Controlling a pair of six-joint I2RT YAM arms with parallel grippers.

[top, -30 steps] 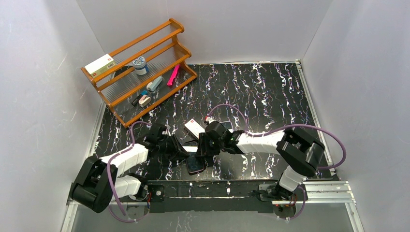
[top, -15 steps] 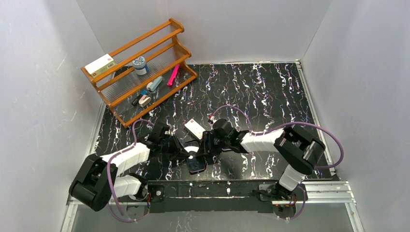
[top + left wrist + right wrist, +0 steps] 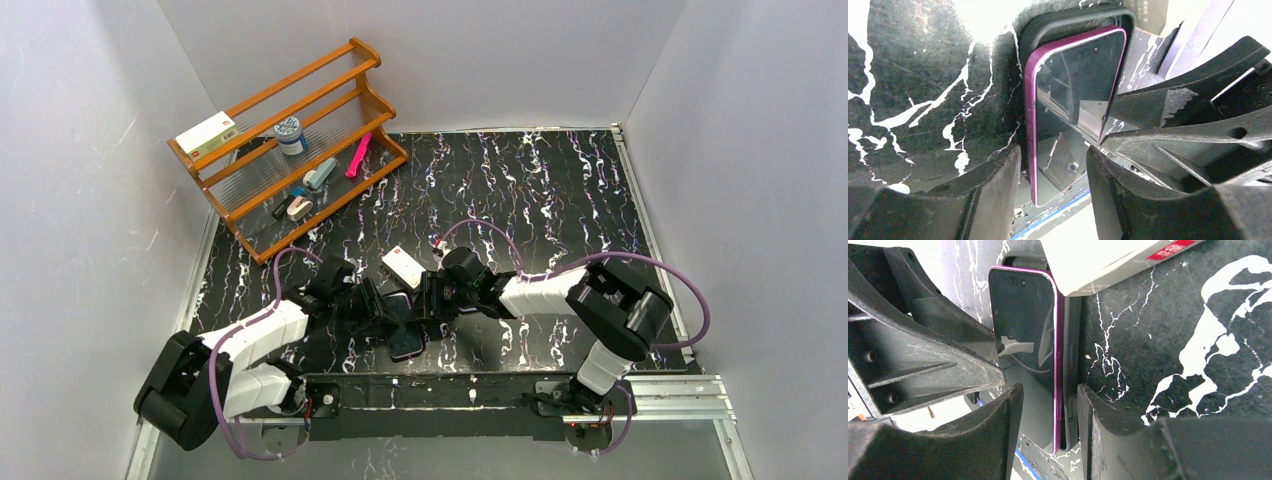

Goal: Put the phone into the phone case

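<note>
Two grippers nose to nose near the middle of the table's [image 3: 560, 190] near edge: left gripper [image 3: 1054, 150] in from the left, right gripper [image 3: 1049, 387] in from the right. Between them, flat on the black marbled top, the phone [image 3: 1073, 110], screen up, purple-rimmed, lying in the black phone case [image 3: 1073, 20]. Case rim showing around one end and along one long side of the phone; cannot tell whether fully seated all round.

Apart, the left fingers [image 3: 993, 195], straddling the phone's end, one against its edge, the other just beside the case. Cannot tell whether pressing or merely bracketing.

Likewise apart, the right fingers [image 3: 1108, 430], set across the phone's long purple edge and the case wall beside it. Again cannot tell if clamped or loose.

Just beside the case's far end, a white box [image 3: 403, 266] with a red label; touching or not, unclear. At the far left corner, a wooden rack [image 3: 290, 140], small items on its shelves.
</note>
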